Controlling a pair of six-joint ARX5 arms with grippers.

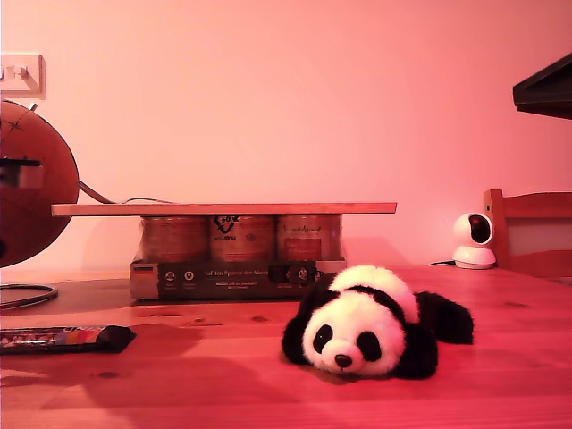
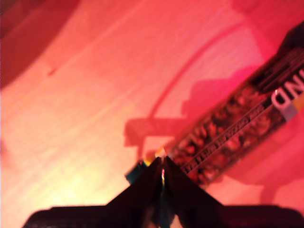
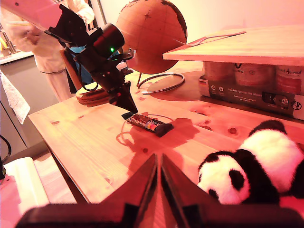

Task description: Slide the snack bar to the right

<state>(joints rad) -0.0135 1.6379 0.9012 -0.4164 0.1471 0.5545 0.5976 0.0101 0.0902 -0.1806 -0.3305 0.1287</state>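
Note:
The snack bar (image 1: pixel 63 338) lies flat on the wooden table at the exterior view's left edge, its dark printed wrapper partly cut off by the frame. In the first wrist view it (image 2: pixel 237 128) runs diagonally away from my first gripper (image 2: pixel 162 166), which is shut, with its tips at the bar's crimped end. The second wrist view shows that gripper (image 3: pixel 128 108) pointing down at the far end of the bar (image 3: pixel 149 124). My second gripper (image 3: pixel 157 164) is shut on nothing, above the table near the panda. Neither gripper shows clearly in the exterior view.
A plush panda (image 1: pixel 371 322) lies in the middle of the table. Behind it stands a dark tray of jars (image 1: pixel 232 279) with a wooden board (image 1: pixel 223 208) on top. A globe (image 1: pixel 27 183) is at the exterior view's left, a small camera (image 1: pixel 472 239) and a chair (image 1: pixel 527 232) at its right. A person (image 3: pixel 47 52) stands beyond the table.

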